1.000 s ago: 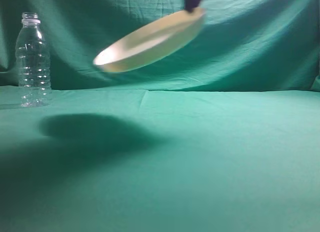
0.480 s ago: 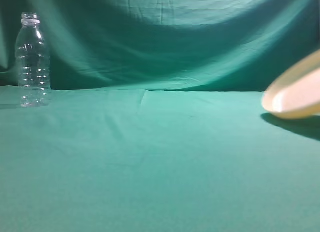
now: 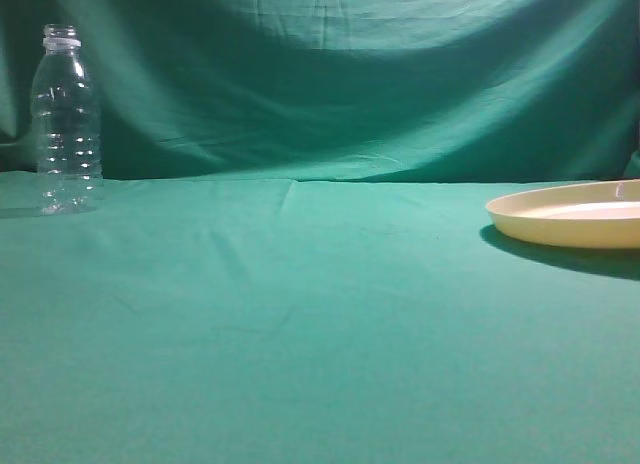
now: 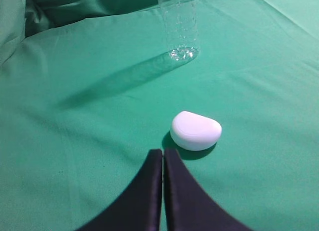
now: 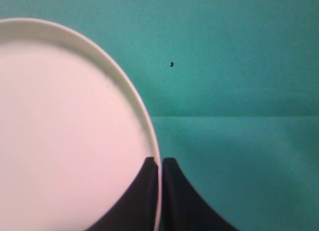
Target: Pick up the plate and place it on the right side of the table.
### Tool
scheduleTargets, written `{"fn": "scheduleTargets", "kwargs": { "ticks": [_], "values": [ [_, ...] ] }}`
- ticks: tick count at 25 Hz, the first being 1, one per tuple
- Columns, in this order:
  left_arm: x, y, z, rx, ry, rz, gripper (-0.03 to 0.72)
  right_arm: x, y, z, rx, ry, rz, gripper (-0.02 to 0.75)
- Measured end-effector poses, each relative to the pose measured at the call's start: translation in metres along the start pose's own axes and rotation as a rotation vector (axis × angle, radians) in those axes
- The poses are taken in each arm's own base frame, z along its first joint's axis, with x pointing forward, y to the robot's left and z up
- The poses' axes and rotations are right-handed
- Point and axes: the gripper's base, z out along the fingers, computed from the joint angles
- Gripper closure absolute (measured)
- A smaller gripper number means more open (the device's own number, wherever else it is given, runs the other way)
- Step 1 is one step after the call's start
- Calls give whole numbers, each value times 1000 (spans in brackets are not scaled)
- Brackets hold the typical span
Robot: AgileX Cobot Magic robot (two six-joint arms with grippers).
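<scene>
Jaws: right gripper [image 5: 160,164] pinches the plate [image 5: 65,136] rim, left gripper [image 4: 163,156] closed empty; plate is on the tabletop [image 3: 300,314] at right, so you release next.

Fills the left of the frame: plate [image 5: 65,136], pale, rim curving from upper left down to bottom centre. At bottom centre, gripper [image 5: 159,164] pinching that rim, one dark finger each side. Green table [image 5: 239,91] elsewhere; small dark speck [image 5: 172,64] above centre.
</scene>
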Motion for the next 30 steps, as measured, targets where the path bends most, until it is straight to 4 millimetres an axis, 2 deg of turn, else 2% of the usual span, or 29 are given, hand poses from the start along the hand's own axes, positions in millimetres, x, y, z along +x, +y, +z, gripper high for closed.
{"fn": "scheduleTargets", "kwargs": {
  "ticks": [4, 5, 6, 10, 12, 14, 17, 19, 20, 22, 25, 29, 30],
  "values": [
    [0, 0, 0, 0, 0, 0, 688, 2, -1, 24, -3, 42, 2, 738],
    [0, 0, 0, 0, 0, 0, 688, 2, -1, 27, -4, 48, -7, 691],
    [0, 0, 0, 0, 0, 0, 688, 2, -1, 30, -5, 55, -19, 691],
    [0, 0, 0, 0, 0, 0, 688, 1, -1, 28, -9, 63, -64, 430],
    [0, 0, 0, 0, 0, 0, 688, -5, -1, 18, -12, 58, -72, 307],
    [0, 0, 0, 0, 0, 0, 688, -16, 0, 0, -16, 35, -73, 249],
    [0, 0, 0, 0, 0, 0, 688, -33, 4, -40, -45, -15, -60, 262],
    [0, 0, 0, 0, 0, 0, 688, -41, 9, -73, -86, -68, -43, 396],
    [0, 0, 0, 0, 0, 0, 688, -43, 13, -94, -111, -100, -37, 497],
    [0, 0, 0, 0, 0, 0, 688, -42, 19, -133, -158, -177, -30, 643],
    [0, 0, 0, 0, 0, 0, 688, -26, 29, -186, -212, -289, -64, 738],
    [0, 0, 0, 0, 0, 0, 688, 7, 39, -250, -245, -434, -118, 738],
    [0, 0, 0, 0, 0, 0, 688, 16, 40, -261, -248, -464, -125, 738]
  ]
}}
